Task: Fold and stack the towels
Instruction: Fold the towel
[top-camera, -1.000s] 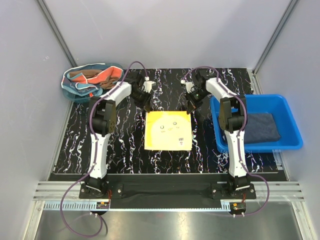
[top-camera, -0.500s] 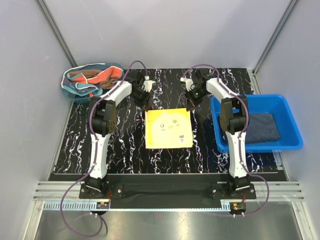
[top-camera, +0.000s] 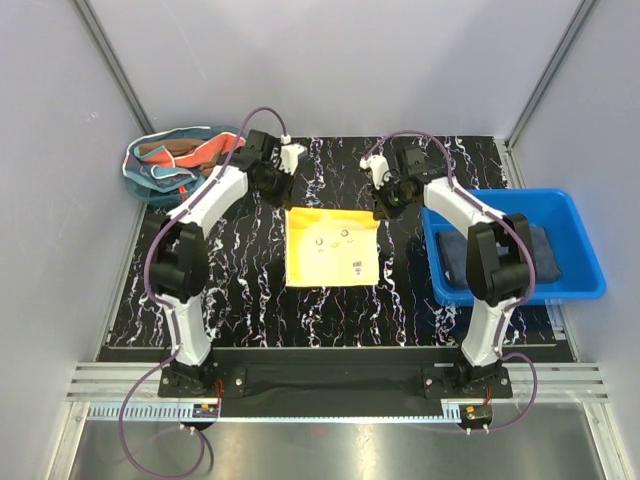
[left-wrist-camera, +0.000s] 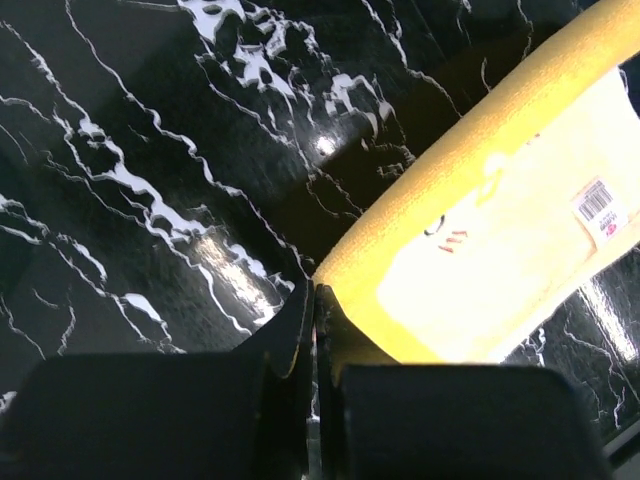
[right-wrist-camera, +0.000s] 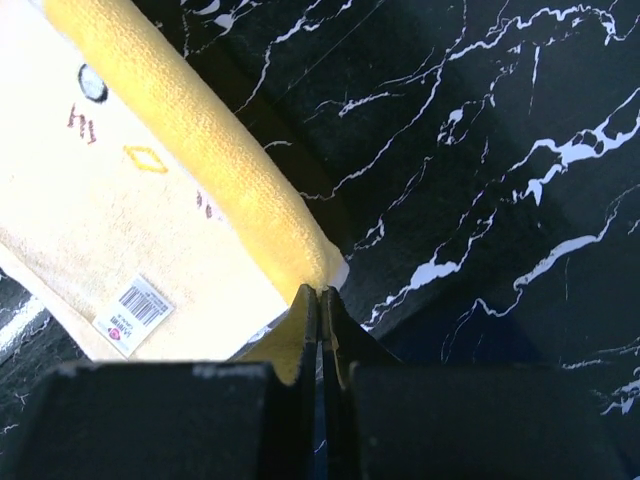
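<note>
Folding starts on the yellow towel, mid-tabletop. A second ago the left hand stood half open. Now it and the right hand each pinch a far corner, and that edge lifts. Nearly square, the towel shows no clear long axis. Its edges run parallel to the tabletop's, face marks toward the far edge.

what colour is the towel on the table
Yellow towel, small face marks; best in top external view.

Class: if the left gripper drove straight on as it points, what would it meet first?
Probably the marbled tabletop, just past the yellow towel corner the left gripper pinches; depth unclear.
</note>
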